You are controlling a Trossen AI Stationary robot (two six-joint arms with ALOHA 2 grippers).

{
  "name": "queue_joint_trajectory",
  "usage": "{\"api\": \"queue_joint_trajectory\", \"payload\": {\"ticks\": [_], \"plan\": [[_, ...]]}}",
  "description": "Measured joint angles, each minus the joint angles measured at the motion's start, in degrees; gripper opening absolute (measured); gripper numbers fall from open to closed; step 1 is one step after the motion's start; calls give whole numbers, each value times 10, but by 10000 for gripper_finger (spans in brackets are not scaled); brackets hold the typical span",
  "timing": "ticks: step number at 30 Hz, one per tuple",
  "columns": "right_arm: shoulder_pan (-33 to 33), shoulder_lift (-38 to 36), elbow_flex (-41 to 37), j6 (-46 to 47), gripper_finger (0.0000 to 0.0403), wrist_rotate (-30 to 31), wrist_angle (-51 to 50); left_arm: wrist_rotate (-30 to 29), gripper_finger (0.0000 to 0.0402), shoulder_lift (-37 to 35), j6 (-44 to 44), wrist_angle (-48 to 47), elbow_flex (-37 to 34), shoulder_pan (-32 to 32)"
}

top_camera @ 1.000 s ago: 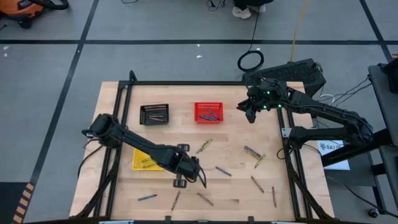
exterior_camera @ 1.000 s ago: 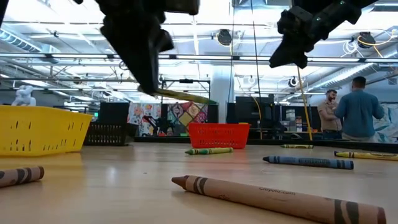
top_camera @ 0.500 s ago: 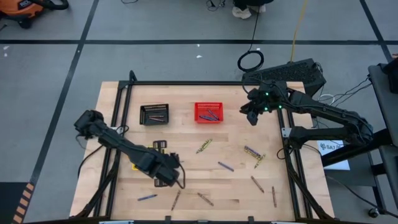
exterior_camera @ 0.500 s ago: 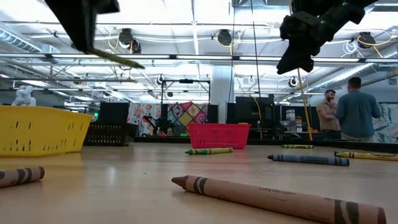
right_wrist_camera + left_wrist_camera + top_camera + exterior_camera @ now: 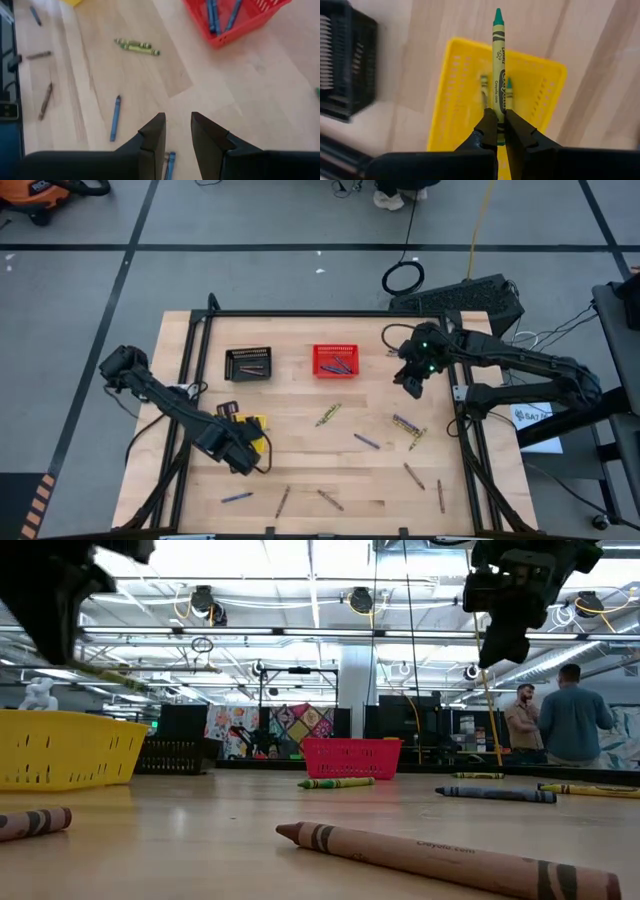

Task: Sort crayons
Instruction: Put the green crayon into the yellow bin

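High view: the left gripper (image 5: 243, 452) is hovering over the yellow basket (image 5: 256, 426); three baskets are sitting on the worktop (image 5: 300, 395), yellow, black (image 5: 248, 364) and red (image 5: 336, 360), with roughly ten loose crayons scattered.

Low view: two people are standing beyond the worktop.

Left wrist view: its fingers are clamping a green crayon (image 5: 499, 60) above the yellow basket; releasing off-centre could bounce it over the rim.

Right wrist view: the right gripper (image 5: 178, 131) is hanging apart and empty near the red basket, which is holding three blue crayons.
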Motion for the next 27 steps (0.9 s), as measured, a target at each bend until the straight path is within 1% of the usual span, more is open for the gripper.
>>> {"api": "queue_joint_trajectory", "payload": {"ticks": [6, 8, 11, 15, 18, 24, 27], "plan": [[22, 0, 0, 9, 80, 0, -8, 20, 8, -44, -48, 6, -61, -11], [27, 0, 0, 15, 80, 1, -8, 35, 8, -56, -60, 24, -84, -15], [37, 0, 0, 16, 80, 1, -8, 52, 8, -60, -66, 40, -115, -15], [52, 0, 0, 39, 80, 1, -9, 53, 8, -60, -65, 78, -148, -15], [66, 0, 0, 50, 80, 1, -20, 53, 8, -60, -65, 104, -160, -15], [98, -1, 0, 86, 80, 7, -31, 46, 10, -60, -79, 93, -170, -15], [119, -1, 0, 104, 80, 31, -31, 46, 10, -60, -80, 87, -170, -15]]}}
